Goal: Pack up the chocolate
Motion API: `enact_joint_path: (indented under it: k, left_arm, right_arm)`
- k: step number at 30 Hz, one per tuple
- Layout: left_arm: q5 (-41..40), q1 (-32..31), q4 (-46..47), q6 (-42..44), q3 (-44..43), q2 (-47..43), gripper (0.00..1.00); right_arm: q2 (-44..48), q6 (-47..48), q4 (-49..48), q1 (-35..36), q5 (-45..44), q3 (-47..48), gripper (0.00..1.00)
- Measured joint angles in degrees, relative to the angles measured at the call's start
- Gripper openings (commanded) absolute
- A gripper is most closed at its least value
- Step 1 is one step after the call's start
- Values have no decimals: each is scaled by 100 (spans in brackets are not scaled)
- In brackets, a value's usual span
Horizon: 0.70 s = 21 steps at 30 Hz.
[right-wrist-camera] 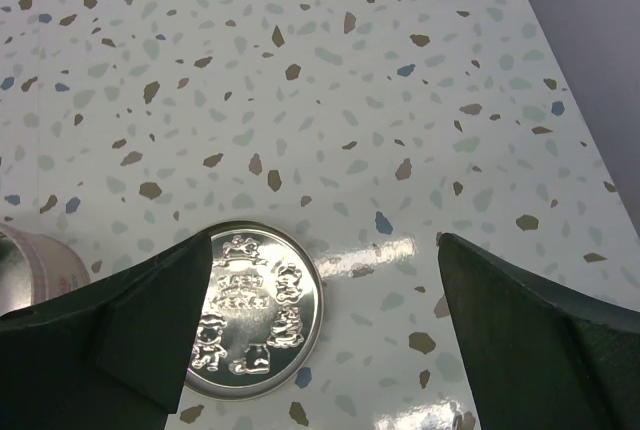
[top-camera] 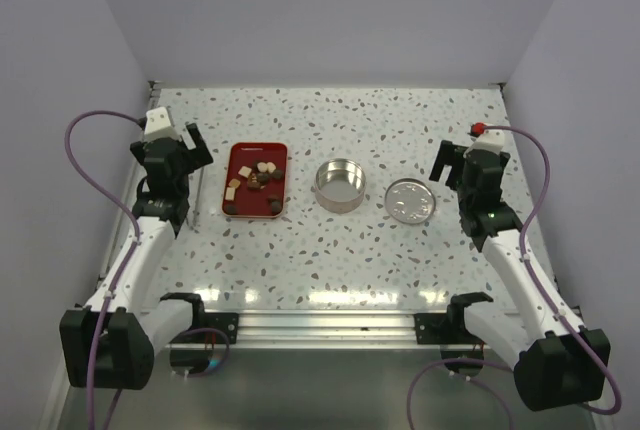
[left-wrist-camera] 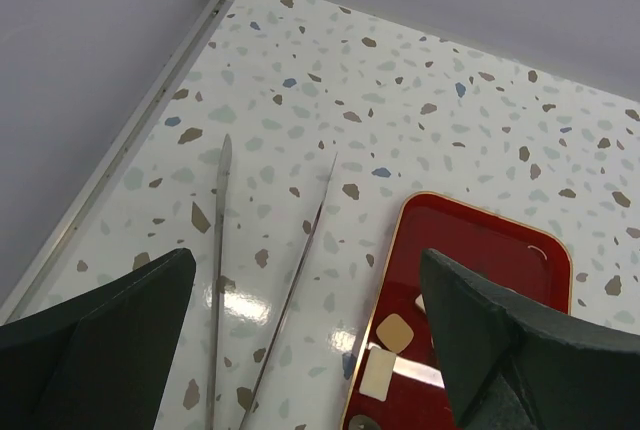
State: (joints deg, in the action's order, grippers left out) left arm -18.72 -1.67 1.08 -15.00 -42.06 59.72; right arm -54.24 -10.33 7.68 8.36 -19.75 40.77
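With left gripper [top-camera: 172,148] and right gripper [top-camera: 470,165] both spread wide and empty, mind red tray [left-wrist-camera: 480,250] just right of left fingers [left-wrist-camera: 110,340], centre over tweezers [left-wrist-camera: 222,250] lying just ahead, then pinch chocolate pieces [left-wrist-camera: 395,332] on that tray gently.

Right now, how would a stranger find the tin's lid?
On the speckled table, look right of the red tray to the open round tin. The lid lies just right of it. Unlike the deep tin, it is a flat silver disc with embossed figures.
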Motion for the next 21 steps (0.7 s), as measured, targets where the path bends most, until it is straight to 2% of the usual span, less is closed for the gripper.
enact_joint_path:
  k: [12, 21]
  left_arm:
    - [-365, 0, -131, -74, 0, 24, 100]
    - [-758, 4, -332, 133, 284, 608, 100]
  right_arm:
    - [0, -9, 0, 0, 87, 0, 99]
    - [-118, -79, 7, 0, 210, 2, 99]
